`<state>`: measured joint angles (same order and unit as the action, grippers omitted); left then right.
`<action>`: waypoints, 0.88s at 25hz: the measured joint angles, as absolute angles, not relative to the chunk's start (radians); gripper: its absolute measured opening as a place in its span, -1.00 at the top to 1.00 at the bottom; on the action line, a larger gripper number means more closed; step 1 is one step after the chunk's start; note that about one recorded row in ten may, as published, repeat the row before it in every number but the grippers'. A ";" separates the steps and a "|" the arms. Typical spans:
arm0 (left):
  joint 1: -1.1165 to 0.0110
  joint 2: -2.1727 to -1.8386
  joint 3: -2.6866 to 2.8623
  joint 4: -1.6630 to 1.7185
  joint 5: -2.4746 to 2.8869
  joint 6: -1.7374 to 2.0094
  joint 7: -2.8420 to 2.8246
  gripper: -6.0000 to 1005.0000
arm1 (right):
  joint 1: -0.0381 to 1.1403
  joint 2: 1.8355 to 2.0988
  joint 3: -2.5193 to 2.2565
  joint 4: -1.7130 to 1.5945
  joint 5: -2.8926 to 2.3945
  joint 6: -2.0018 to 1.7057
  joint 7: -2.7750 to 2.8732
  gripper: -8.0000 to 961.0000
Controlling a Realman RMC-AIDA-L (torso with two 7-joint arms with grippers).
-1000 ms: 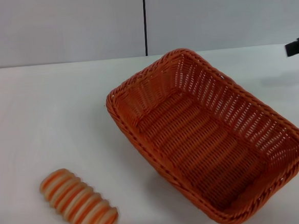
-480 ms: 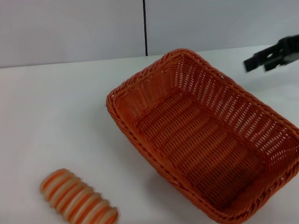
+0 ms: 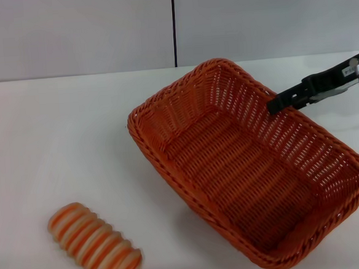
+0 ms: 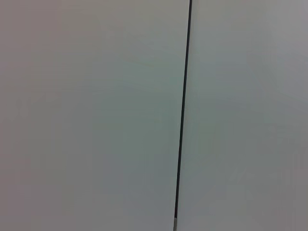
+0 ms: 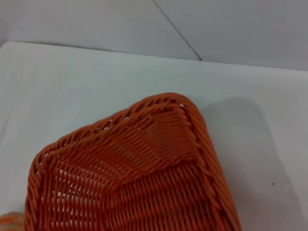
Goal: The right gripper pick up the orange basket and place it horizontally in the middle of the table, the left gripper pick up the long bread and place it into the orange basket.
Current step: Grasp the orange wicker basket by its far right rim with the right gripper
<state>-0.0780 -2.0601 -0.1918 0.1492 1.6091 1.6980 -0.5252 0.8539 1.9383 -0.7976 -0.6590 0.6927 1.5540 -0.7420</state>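
Right gripper (image 3: 275,106) is positioned over the orange basket's (image 3: 243,167) far right rim for pickup; its fingers are open. Long bread (image 3: 95,243) is left near-left.

A bare test bench in a lab, by the look of it. A plain white table (image 3: 56,137) stands against a blank grey panelled wall (image 3: 73,31) with one dark seam (image 3: 173,24).

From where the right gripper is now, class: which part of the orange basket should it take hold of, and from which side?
Probably the braided rim of the orange basket, on its long far-right side, coming from above with one finger inside and one outside. The right gripper already hangs by that rim, which is thin and raised; the sloped openwork walls offer nothing flat to pinch.
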 joint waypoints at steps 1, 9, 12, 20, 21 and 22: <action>-0.078 -2.060 -0.192 0.149 1.609 1.698 -0.525 -0.42 | 0.856 1.941 -0.798 -0.650 0.695 1.544 -0.751 -0.55; -0.077 -2.060 -0.192 0.147 1.609 1.698 -0.525 -0.42 | 0.869 1.984 -0.804 -0.603 0.693 1.471 -0.793 -0.54; -0.078 -2.060 -0.192 0.147 1.609 1.700 -0.525 -0.41 | 0.873 1.989 -0.815 -0.572 0.692 1.442 -0.793 -0.53; -0.076 -2.062 -0.192 0.146 1.609 1.702 -0.525 -0.41 | 0.866 2.007 -0.858 -0.556 0.686 1.387 -0.789 -0.52; -0.076 -2.062 -0.192 0.146 1.609 1.703 -0.525 -0.40 | 0.865 2.008 -0.858 -0.557 0.686 1.387 -0.789 -0.52; -0.076 -2.062 -0.192 0.146 1.609 1.704 -0.525 -0.40 | 0.865 2.009 -0.859 -0.559 0.686 1.388 -0.788 -0.51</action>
<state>-0.0755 -2.0617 -0.1917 0.1456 1.6091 1.7036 -0.5245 0.8654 2.0086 -0.8586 -0.5588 0.6862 1.3877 -0.7881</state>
